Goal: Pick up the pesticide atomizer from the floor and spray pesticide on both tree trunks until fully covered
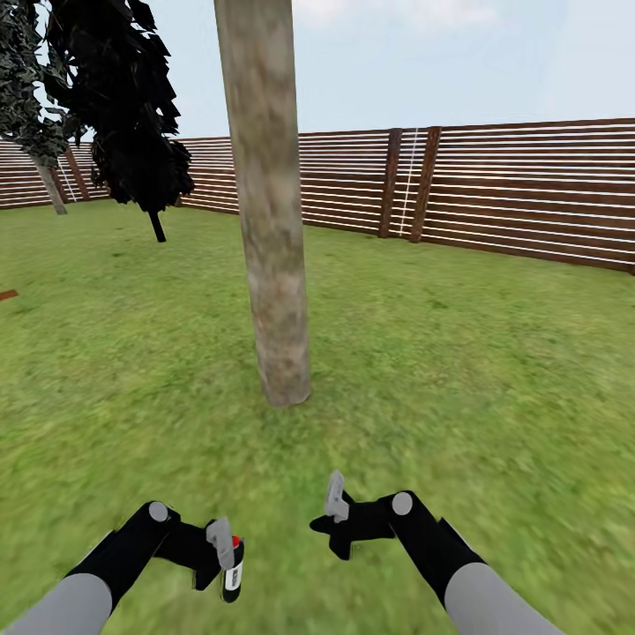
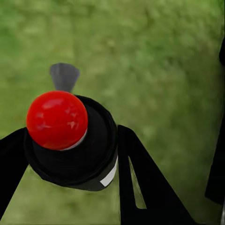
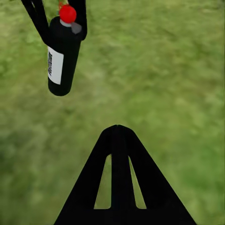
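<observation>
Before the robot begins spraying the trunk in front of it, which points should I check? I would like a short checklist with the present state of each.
1. Pesticide atomizer held in left gripper: ok, fingers on both sides of the black bottle.
2. Red cap visible on top: ok.
3. Nozzle aimed at tree trunk: cannot tell.
4. Trunk in front of robot, standing on the grass: ok.
5. Right gripper free: ok, holds nothing.
6. Pesticide specks on trunk: not ok, none visible.
</observation>
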`<state>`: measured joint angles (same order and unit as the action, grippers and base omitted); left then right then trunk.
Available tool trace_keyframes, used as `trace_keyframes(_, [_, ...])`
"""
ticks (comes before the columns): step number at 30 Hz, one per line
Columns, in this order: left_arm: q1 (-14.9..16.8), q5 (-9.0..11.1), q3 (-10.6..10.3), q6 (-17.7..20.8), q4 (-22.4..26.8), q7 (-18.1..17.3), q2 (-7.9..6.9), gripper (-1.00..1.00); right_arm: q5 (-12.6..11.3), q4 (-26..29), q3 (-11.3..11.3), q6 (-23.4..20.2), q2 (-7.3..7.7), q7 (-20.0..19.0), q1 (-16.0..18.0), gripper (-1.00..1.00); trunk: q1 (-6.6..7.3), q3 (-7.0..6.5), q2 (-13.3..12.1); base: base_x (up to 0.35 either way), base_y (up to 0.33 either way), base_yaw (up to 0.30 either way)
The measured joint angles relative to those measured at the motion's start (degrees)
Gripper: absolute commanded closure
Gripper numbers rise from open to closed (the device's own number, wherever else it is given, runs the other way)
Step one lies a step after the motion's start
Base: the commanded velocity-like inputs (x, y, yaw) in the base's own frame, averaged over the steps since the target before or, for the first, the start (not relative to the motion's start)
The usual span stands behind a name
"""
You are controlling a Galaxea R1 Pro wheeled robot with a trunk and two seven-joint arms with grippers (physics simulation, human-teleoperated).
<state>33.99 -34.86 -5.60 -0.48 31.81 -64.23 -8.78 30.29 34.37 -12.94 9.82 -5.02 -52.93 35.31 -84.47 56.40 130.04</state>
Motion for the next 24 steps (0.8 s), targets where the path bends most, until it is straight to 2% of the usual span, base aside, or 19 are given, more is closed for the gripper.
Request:
trace_keyframes(5, [0.0, 0.0, -0.7, -0.1, 0.0, 0.0, 2.41, 1.00, 0.0, -0.1, 0.0, 0.0, -1.05, 0.0, 0.0, 1.00, 0.00, 0.00, 0.0, 0.000, 0.000, 0.000])
trace_keyframes(10, [0.0, 0.0, -0.8, -0.3, 0.0, 0.0, 3.23, 1.00, 0.0, 0.0, 0.0, 0.1, -1.11, 0.0, 0.0, 1.00, 0.00, 0.00, 0.0, 0.000, 0.000, 0.000])
trace_keyframes(14, [0.1, -2.9, -0.7, -2.6, 0.0, 0.2, 4.74, 1.00, 0.0, 0.0, 0.0, 0.1, -1.59, 0.0, 0.0, 1.00, 0.00, 0.00, 0.0, 0.000, 0.000, 0.000])
trace_keyframes(20, [0.4, -3.5, -0.7, -2.9, 0.0, 1.5, 7.05, 1.00, 0.1, -0.2, 0.0, 0.1, -1.73, 0.0, 0.0, 1.00, 0.00, 0.00, 0.0, 0.000, 0.000, 0.000])
trace_keyframes(24, [0.6, -3.4, -0.7, -2.9, 0.0, 1.5, 7.85, 1.00, 0.1, -0.2, 0.0, 0.1, -1.73, 0.0, 0.0, 1.00, 0.00, 0.00, 0.0, 0.000, 0.000, 0.000])
